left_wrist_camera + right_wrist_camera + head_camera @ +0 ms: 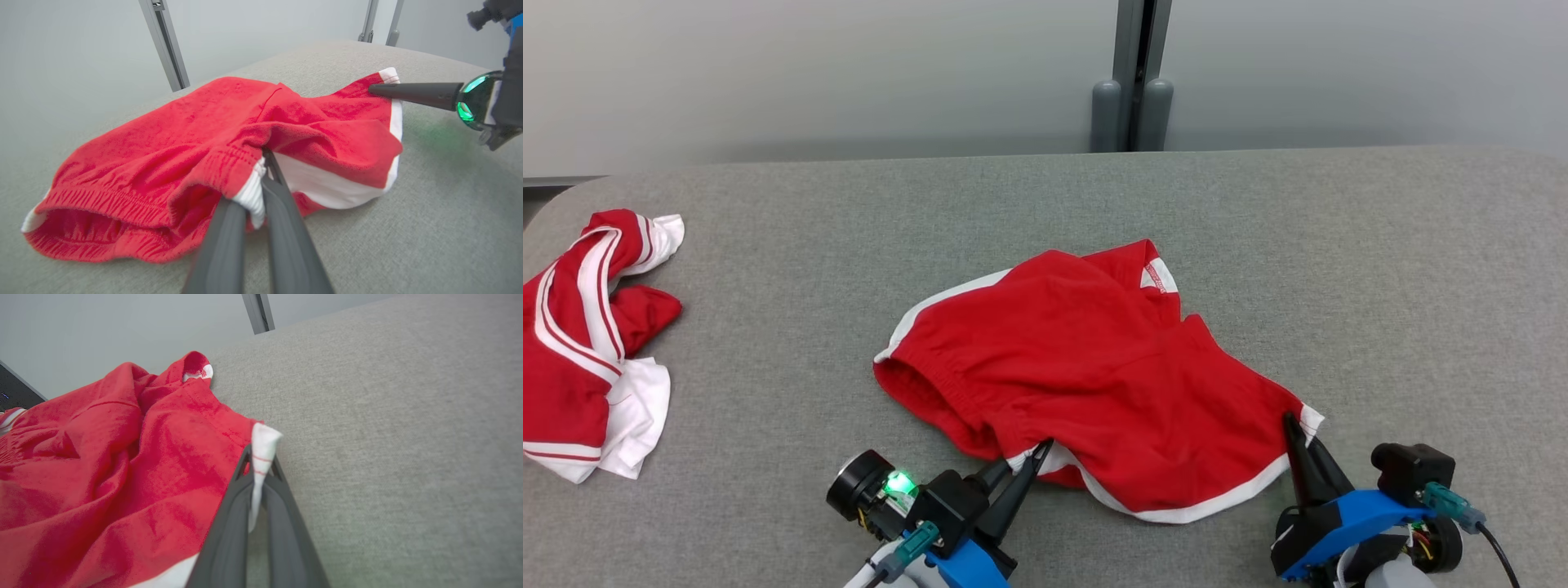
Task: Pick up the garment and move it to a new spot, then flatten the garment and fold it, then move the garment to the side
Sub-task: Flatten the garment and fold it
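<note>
With left jaws and right jaws each clamped on the white trim of the shorts (1094, 359), crumpled on the surface (1380, 261) just ahead, pickup is in hand; next likely calls for lifting both together evenly.

Light was bright, diffuse; shadows faint. Left wrist view: green indicator lamp (465, 109) tinted grey woven tabletop (439, 136) at 3 o'clock.

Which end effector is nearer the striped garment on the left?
Left: the left end effector is right of the striped garment, gripping the shorts; the right end effector, farther right.
</note>
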You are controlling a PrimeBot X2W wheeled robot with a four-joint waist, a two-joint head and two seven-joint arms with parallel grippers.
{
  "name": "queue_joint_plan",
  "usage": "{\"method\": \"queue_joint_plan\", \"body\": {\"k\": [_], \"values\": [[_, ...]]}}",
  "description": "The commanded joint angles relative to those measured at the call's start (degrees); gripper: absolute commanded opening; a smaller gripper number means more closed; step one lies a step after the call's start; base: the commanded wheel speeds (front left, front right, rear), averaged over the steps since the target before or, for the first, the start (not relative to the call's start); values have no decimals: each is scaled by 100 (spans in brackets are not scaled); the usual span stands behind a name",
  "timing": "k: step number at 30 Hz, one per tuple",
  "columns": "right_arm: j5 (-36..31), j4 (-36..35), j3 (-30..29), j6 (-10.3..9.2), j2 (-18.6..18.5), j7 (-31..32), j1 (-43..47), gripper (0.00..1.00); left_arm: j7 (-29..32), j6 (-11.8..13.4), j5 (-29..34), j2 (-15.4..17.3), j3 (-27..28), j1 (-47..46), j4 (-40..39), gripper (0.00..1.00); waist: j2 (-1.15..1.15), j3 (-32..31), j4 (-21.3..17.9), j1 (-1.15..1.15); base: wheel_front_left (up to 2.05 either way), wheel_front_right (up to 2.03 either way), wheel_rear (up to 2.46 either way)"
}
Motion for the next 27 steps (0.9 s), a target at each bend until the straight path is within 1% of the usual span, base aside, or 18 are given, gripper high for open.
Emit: {"method": "queue_joint_plan", "body": {"k": [1,5,6,8,11,14,16,18,21,23,25,27], "values": [[42,-284,120,1,-6,-19,117,0,-26,51,29,90,98,68,-318,0,0,-25,-32,0,0,0,0],[268,-740,232,1,-6,-19,-19,0,-26,105,10,247,329,-106,-814,0,0,12,-74,0,0,0,0],[268,-740,232,1,-6,-19,-19,0,-26,105,10,247,329,-106,-814,0,0,12,-74,0,0,0,0],[488,-903,297,1,-8,-19,-252,0,-27,118,-54,302,504,-297,-986,0,0,87,-94,0,0,0,0],[962,-981,309,1,-10,-18,-707,0,-28,95,-139,358,716,-673,-1117,0,0,229,-132,0,0,0,0],[1309,-940,361,1,-8,-2,-1419,0,10,64,-196,419,920,-1267,-1174,0,0,475,-167,0,0,0,0],[1449,-818,410,1,-5,56,-1973,0,62,48,-196,505,1047,-1761,-1136,0,0,692,-202,0,0,0,0],[1674,-615,368,1,-10,75,-2638,0,126,17,-265,524,1145,-2279,-1054,0,0,915,-231,0,0,0,0],[2118,-137,260,2,-3,103,-3732,0,262,-3,-384,554,1280,-3135,-963,0,0,1289,-275,0,0,0,0],[2265,212,242,2,1,80,-4457,0,281,-26,-510,517,1360,-3689,-828,0,0,1487,-272,0,0,0,0],[2281,511,194,1,-5,46,-5141,0,311,-40,-476,513,1324,-4296,-680,0,0,1694,-255,0,0,0,0],[2138,799,157,1,-5,31,-5739,0,325,-51,-496,467,1255,-4851,-440,0,0,1854,-239,0,0,0,0]]}}
